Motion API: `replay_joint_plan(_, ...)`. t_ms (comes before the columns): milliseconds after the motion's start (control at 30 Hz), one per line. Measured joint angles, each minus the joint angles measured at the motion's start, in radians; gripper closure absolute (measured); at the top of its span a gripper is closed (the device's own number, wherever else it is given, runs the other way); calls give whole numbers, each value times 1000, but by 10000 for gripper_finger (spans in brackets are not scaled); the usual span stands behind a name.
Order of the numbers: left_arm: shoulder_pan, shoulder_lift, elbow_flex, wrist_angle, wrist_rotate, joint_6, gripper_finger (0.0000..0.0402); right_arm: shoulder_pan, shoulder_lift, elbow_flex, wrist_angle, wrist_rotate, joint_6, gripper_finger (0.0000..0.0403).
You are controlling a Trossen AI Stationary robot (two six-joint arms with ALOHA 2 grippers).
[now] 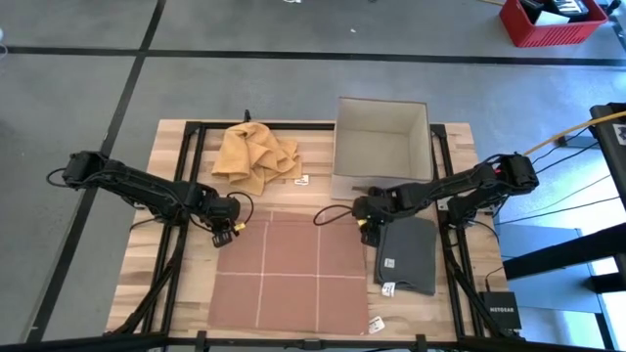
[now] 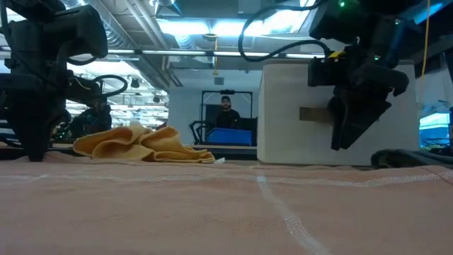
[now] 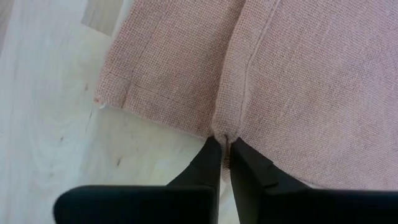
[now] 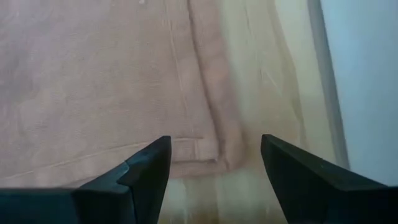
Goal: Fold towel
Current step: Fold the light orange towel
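A salmon-pink towel [image 1: 293,274] lies spread flat on the middle of the wooden table, with pale crease lines crossing it. My left gripper [image 1: 227,233] points down at the towel's far left corner and is shut on its edge [image 3: 222,132]. My right gripper [image 1: 364,227] hangs open just above the towel's far right corner [image 4: 211,158]. One of its fingers is over the cloth and the other over bare wood, and neither touches anything. In the low view my right gripper [image 2: 347,134] shows clear of the cloth. My left gripper pinches the towel's left edge [image 3: 222,132] between its two fingertips, a short way from the far left corner [image 3: 101,102]. The fingers come from above, pointing steeply down. A small ridge of cloth runs up from the pinch, and the rest of the towel lies flat on the table.
A crumpled yellow cloth [image 1: 256,154] lies at the far left of the table. An open white box [image 1: 381,147] stands at the far right. A folded dark grey towel [image 1: 408,254] lies just right of the pink one, under my right arm.
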Motion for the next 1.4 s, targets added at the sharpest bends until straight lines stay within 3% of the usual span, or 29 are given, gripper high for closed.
replay_joint_plan(367,0,0,0,0,0,3,381,-3,0,-93,115,-45,0,218)
replay_joint_plan(833,0,0,0,2,-1,3,379,-3,0,-167,267,-70,-3,246)
replay_joint_plan(1400,0,0,0,2,-1,3,372,-3,-30,-144,202,-67,-3,329)
